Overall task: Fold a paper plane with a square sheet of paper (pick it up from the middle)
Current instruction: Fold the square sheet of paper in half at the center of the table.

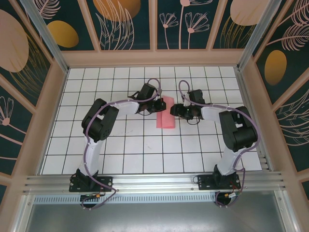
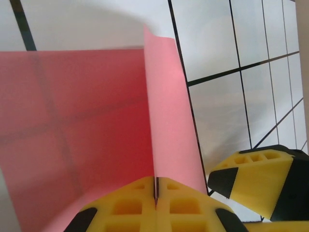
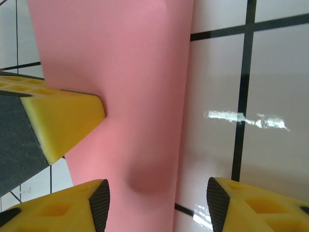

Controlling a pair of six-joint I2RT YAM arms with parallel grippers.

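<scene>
The table (image 1: 145,145) is viewed downward from above its 6 o'clock edge; the pink sheet (image 1: 166,118), near centre, is shared close-up by both wrist views.

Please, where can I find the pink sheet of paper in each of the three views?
Top external: the sheet of paper is a narrow pink strip at mid-table, between the two wrists.
Left wrist: the sheet covers the left and centre, with one flap standing upright.
Right wrist: the sheet is a tall pink band left of centre.
Shared landmark: the black grid lines on the white table.
</scene>
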